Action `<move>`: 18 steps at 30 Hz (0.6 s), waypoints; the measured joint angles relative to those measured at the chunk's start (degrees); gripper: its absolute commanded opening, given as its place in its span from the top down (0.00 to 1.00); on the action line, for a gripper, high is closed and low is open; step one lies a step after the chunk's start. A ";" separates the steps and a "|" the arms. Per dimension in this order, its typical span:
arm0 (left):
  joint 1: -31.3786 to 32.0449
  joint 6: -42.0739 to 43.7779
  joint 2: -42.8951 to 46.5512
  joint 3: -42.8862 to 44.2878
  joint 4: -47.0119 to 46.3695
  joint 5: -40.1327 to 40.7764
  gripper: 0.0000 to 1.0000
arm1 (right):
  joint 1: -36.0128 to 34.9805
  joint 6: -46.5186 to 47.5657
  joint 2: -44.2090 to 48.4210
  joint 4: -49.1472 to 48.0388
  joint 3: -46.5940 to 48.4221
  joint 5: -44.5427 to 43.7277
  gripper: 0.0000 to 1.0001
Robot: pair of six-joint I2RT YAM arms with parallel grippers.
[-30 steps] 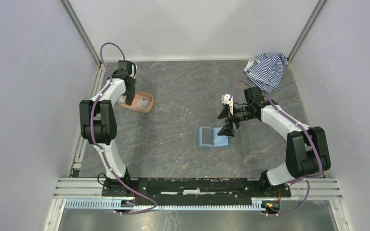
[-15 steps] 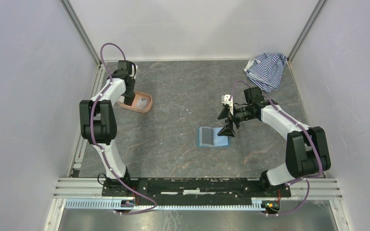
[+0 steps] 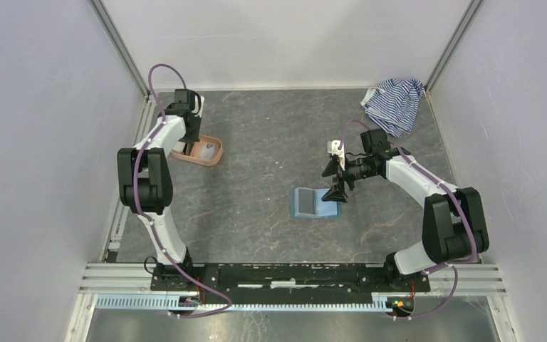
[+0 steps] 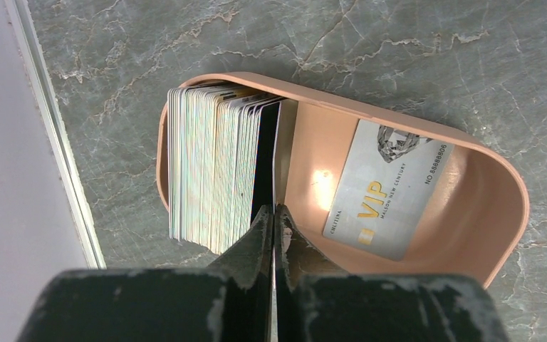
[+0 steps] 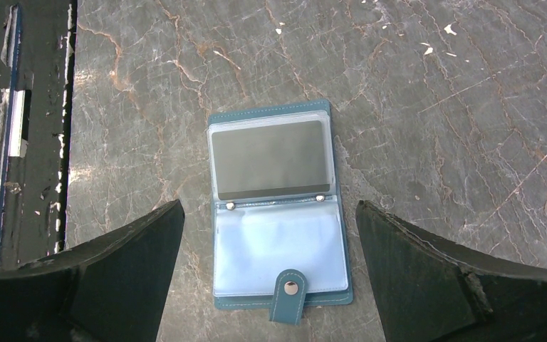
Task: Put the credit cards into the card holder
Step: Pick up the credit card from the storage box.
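At the counter left edge, left end effector pinches a card standing in the tray; right end effector wide over the open card holder.

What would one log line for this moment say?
left gripper: shut on upright credit card in pink tray | right gripper: open above card holder | card holder: lying open

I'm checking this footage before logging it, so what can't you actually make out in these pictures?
- Faces and count of the credit cards: left wrist view, stacked edge-on.
- Near rim of the salmon tray: left wrist view, the left pincer, shut on one of the credit cards, covers it.
- Right edge of the card holder: top view, the open right pincer overlaps it.
- Tray contents: top view, too small.
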State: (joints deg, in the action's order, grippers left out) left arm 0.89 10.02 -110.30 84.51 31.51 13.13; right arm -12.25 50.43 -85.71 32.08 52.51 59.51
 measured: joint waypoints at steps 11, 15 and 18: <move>-0.07 -1.07 0.87 0.31 2.19 -4.09 0.98 | 0.00 0.55 0.00 0.68 0.20 0.00 0.02; -0.07 -2.43 3.26 0.31 2.84 -7.39 0.98 | 0.00 0.83 0.00 1.01 0.20 0.00 0.02; -0.07 -3.76 6.73 0.31 2.91 -11.15 0.98 | 0.00 0.90 0.00 1.07 0.20 0.00 0.02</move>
State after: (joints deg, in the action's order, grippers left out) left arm 0.82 6.26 -103.57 84.82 34.41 1.98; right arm -12.25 51.33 -85.71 33.15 52.71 59.51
